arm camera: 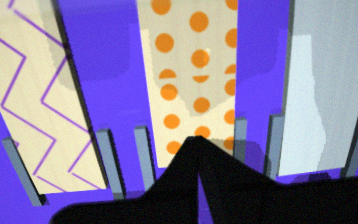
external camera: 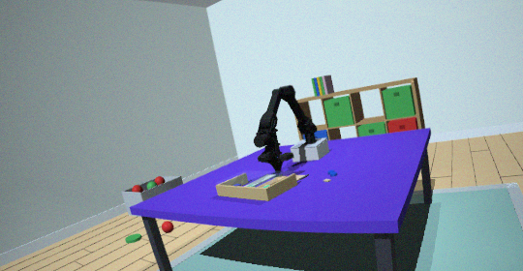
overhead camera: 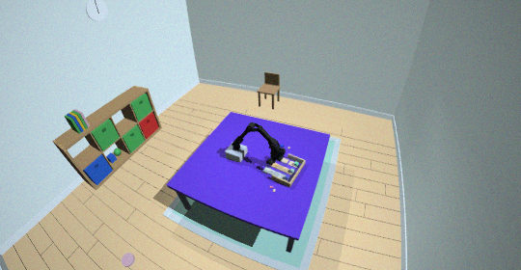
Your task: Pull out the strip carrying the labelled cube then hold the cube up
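My gripper (overhead camera: 270, 162) (external camera: 277, 171) (arm camera: 194, 142) is shut and empty, its tips over the near end of the orange-dotted strip (overhead camera: 281, 168) (arm camera: 182, 107). A line that cuts the dot pattern crosses this strip. The purple zigzag strip (arm camera: 30, 107) lies left of it in the wrist view, the plain pale strip (overhead camera: 273, 173) (arm camera: 335, 95) right of it. In the top view, a pale green cube (overhead camera: 291, 171) sits at the dotted strip's far end, between a green cube (overhead camera: 296, 163) and a blue cube (overhead camera: 286, 177). No label is readable now; the wrist view shows no cubes.
A wooden-walled tray (overhead camera: 297, 173) (external camera: 242, 193) surrounds the strips' far ends. Short grey rails (arm camera: 111, 162) flank the near ends. Small loose bits lie on the purple table (overhead camera: 232, 189) (external camera: 368, 195), including a blue one (external camera: 332, 173) and a pale one (external camera: 326, 180).
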Robot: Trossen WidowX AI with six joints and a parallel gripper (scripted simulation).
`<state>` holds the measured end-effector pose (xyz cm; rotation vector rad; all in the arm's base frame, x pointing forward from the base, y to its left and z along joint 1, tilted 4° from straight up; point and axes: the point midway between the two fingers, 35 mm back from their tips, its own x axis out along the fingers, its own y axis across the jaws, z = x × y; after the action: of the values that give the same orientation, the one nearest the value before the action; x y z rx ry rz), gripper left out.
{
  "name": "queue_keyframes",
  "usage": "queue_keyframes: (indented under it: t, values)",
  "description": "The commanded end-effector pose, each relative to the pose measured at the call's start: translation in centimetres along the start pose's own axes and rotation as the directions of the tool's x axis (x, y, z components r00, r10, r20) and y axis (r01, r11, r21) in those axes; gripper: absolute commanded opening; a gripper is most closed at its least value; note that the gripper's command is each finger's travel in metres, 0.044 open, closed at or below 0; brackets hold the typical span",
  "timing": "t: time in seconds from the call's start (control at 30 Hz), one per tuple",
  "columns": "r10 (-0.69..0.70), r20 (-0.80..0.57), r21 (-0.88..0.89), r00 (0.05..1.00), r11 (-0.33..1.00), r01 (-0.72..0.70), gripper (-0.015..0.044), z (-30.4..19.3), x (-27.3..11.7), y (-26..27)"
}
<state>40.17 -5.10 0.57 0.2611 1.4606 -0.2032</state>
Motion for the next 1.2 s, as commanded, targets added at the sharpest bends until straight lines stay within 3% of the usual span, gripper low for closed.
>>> queue_keyframes:
  t: [0.0,1.17]
  values:
    - [-0.005,-0.010,0.006,1.000,1.000,0.005,0.0000,-0.3,0.9,-0.1]
    - [-0.005,-0.010,0.006,1.000,1.000,0.005,0.0000,-0.3,2.0,-0.2]
